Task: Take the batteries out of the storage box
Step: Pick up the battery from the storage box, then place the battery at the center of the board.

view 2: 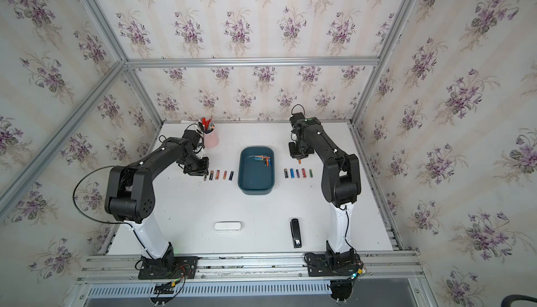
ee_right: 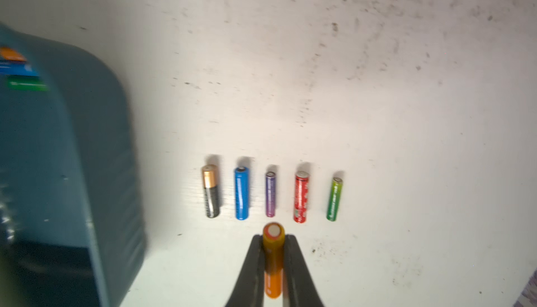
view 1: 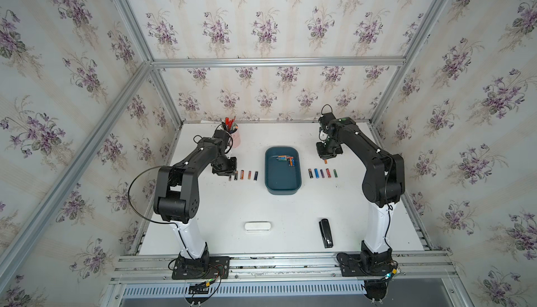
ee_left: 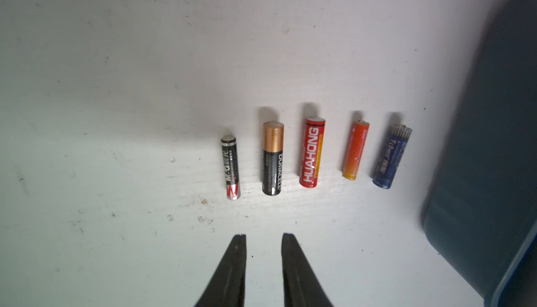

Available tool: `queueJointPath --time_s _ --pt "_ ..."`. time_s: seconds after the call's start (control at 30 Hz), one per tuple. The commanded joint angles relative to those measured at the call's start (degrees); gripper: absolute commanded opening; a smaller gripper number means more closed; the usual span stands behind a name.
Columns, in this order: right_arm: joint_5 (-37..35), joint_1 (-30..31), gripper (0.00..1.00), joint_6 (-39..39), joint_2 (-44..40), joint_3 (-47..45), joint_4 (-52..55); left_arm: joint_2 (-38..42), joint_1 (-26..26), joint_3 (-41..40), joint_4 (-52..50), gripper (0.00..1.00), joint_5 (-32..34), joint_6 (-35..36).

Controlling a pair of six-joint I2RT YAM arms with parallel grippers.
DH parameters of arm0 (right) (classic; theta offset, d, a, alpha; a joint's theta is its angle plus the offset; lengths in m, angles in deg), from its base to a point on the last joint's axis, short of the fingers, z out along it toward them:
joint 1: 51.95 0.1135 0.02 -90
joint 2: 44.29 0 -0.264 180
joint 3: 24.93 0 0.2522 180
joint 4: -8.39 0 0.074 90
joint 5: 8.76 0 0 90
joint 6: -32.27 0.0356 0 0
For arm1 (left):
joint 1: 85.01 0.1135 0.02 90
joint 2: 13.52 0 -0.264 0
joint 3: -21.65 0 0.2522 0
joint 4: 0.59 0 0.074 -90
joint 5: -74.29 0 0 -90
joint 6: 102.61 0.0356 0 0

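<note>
White tabletop [view 1: 220,209], floral wallpaper [view 1: 261,14] all round. Mid-table sits the storage box [view 1: 282,186], long axis running away from the arm bases, a few batteries [view 1: 286,159] at its far end. Left of it, a parallel row [view 1: 242,174] reads M&G [ee_left: 231,169], DURACELL [ee_left: 272,160], HUAHONG [ee_left: 311,153]. The left gripper [ee_left: 263,237] hangs there, jaws slightly apart, empty, bare table beneath. Right of the box, the right gripper [ee_right: 273,237] pinches an orange battery [ee_right: 273,262].

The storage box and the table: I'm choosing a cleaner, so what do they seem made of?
The storage box looks like moulded plastic: teal, smooth, faint sheen, rounded corners. The table seems a white painted or laminated board, matte, scuffed and dirt-speckled.
</note>
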Motion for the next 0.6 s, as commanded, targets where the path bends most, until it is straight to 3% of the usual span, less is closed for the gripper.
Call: queueJointPath --time_s 0.0,0.17,0.57 --pt "-4.1 -2.4 0.08 -1.1 -0.7 -3.5 -2.6 -0.7 -0.2 0.6 -0.5 0.28 -0.2 0.1" --pt "-7.7 -5.8 0.08 -1.1 -0.1 -7.6 -4.4 -0.9 -0.6 0.9 -0.6 0.28 -0.3 0.1" --pt "-7.4 -8.6 0.08 -2.1 1.9 -11.5 -7.4 -1.3 -0.6 0.6 -0.6 0.28 -0.2 0.1"
